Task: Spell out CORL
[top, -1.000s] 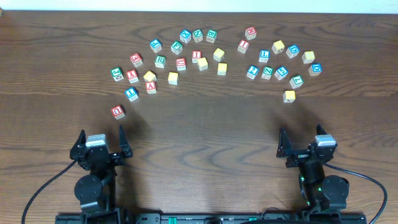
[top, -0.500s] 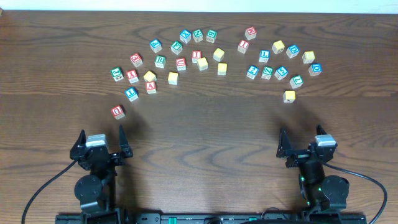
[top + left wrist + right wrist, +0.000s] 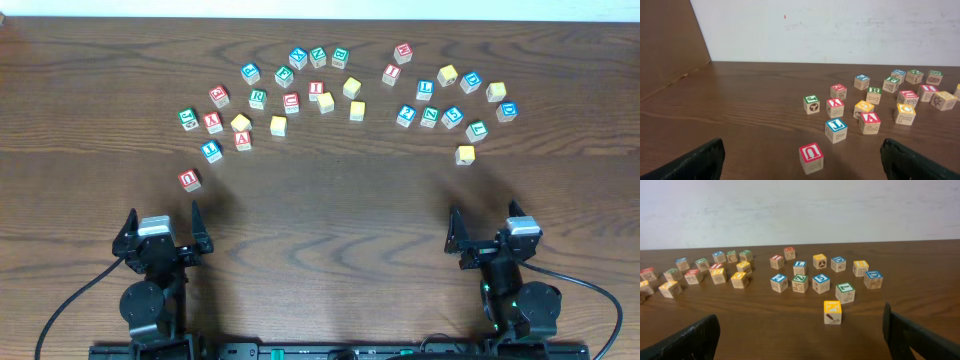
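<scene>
The white cube with the green R (image 3: 258, 98) sits in the left cluster; it also shows in the left wrist view (image 3: 874, 95). The white cube with the blue L (image 3: 425, 89) sits in the right cluster, and in the right wrist view (image 3: 800, 267). Several yellow-faced cubes lie about, such as two (image 3: 278, 125) (image 3: 325, 101) in the left cluster; I cannot tell which carry C and O. My left gripper (image 3: 162, 215) (image 3: 800, 142) and right gripper (image 3: 484, 220) (image 3: 800, 315) are open and empty near the front edge, well short of the cubes.
A red U cube (image 3: 189, 179) (image 3: 811, 157) lies nearest the left gripper. A lone yellow cube (image 3: 465, 154) (image 3: 832, 311) lies nearest the right gripper. A red C cube (image 3: 291, 101) sits beside the R. A brown board (image 3: 665, 45) stands at far left.
</scene>
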`<state>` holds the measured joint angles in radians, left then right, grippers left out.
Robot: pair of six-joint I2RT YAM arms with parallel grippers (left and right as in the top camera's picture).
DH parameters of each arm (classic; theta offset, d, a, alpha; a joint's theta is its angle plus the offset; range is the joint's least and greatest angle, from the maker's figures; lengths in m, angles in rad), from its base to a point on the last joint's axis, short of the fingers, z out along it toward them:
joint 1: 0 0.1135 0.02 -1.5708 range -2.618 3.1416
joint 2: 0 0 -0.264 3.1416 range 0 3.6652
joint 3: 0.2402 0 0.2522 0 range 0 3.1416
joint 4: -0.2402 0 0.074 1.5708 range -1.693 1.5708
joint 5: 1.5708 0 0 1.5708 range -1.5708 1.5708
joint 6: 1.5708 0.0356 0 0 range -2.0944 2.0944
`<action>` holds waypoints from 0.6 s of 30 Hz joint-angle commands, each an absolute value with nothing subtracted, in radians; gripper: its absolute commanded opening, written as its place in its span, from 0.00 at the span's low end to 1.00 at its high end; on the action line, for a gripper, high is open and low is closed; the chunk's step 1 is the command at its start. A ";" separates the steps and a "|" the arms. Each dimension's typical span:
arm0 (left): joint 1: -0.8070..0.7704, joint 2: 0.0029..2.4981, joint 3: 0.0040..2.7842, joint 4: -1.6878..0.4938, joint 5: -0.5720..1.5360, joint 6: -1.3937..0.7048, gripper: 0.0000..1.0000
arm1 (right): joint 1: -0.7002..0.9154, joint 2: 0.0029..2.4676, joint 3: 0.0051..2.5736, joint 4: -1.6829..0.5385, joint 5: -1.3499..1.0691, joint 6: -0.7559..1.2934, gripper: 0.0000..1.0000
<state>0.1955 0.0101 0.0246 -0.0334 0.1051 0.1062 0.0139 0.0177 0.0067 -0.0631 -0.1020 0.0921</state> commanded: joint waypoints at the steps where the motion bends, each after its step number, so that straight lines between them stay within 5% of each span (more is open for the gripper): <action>1: 0.195 0.005 0.004 -0.062 0.107 0.119 0.98 | 0.008 0.015 0.006 -0.066 -0.112 0.100 0.99; 18: 0.195 0.005 0.004 -0.060 0.107 0.120 0.98 | 0.008 0.015 0.006 -0.065 -0.105 0.091 0.99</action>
<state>0.1955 0.0101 0.0246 -0.0330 0.1051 0.1062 0.0139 0.0177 0.0067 -0.0631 -0.1020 0.0940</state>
